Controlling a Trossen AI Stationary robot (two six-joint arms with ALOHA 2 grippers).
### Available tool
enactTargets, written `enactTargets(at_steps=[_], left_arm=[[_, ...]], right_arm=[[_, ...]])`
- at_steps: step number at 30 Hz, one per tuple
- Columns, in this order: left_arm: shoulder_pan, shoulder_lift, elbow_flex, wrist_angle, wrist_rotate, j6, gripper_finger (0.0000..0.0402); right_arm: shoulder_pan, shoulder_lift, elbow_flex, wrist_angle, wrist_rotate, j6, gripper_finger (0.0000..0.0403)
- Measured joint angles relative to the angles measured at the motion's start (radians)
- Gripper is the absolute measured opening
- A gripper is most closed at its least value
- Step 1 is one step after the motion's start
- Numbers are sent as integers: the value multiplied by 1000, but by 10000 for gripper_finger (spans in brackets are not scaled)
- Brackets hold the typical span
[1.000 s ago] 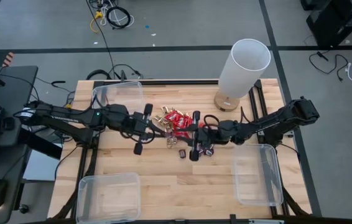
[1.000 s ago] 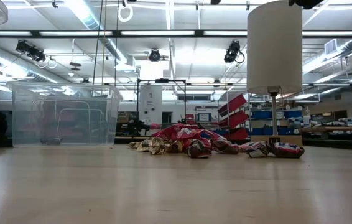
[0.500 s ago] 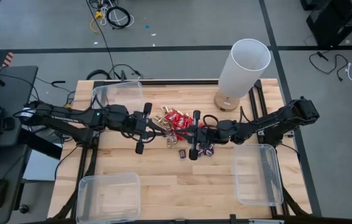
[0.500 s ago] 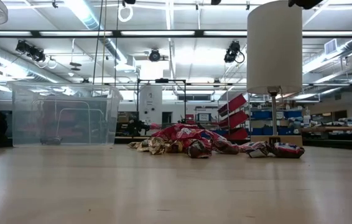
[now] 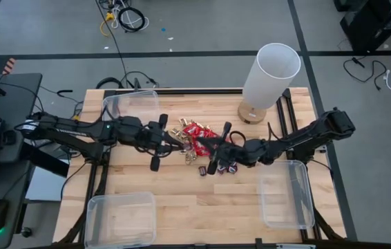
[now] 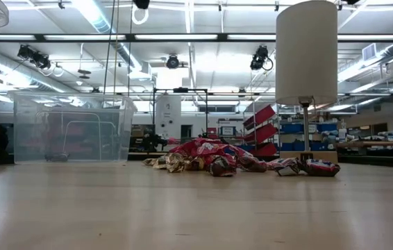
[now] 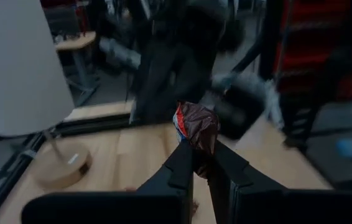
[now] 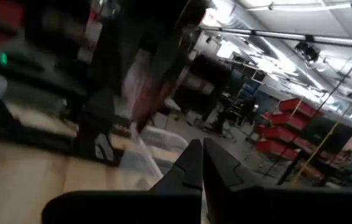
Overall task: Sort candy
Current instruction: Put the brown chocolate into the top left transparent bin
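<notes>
My right gripper [image 5: 215,146] changed most: a second ago it lay straight across the near edge of the candy [image 5: 197,142] pile with its jaws parted, and since then the jaws closed fully with nothing between them. Its wrist also swung, so the gripper slanted from near the pile's far side down toward the desk's front, and the forearm behind it shifted slightly forward.
</notes>
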Motion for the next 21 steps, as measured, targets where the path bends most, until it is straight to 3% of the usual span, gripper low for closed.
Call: enactTargets(at_steps=[4,10,15,21], left_arm=[[0,0,0,-32,-51,54,32],[0,0,0,-22,-69,72,31],[-1,1,0,12,-18,71,31],[-1,0,0,3,-22,70,31]], right_arm=[[1,-26,0,3,-25,146,1],[-46,-25,0,5,-307,249,2],[-89,9,0,-52,-314,294,1],[-78,-5,-2,-70,-201,254,0]])
